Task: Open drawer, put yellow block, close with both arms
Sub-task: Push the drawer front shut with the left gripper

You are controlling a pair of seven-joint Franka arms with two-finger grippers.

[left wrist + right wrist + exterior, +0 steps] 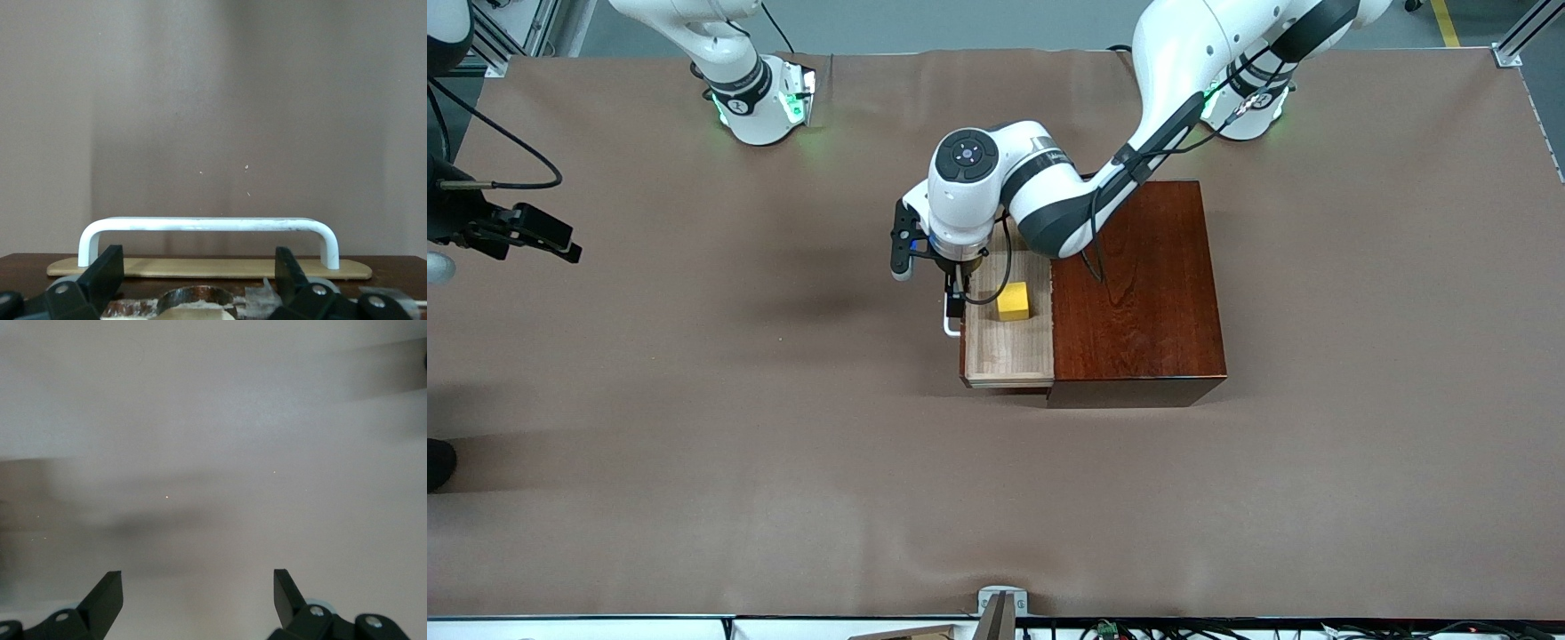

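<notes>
The pale-wood drawer with its white U-shaped bar handle is seen pulled out of the glossy mahogany rectangular box toward the right arm's end of the brown-covered table, and the small bright yellow block is seen lying inside the drawer, near the box's open face. The left gripper is held at the drawer's handle end, its black fingers spread wide apart just beside the bar without touching it. The right gripper is held over bare table well apart from the box, at the table's edge, its fingers likewise spread open with nothing between them.
</notes>
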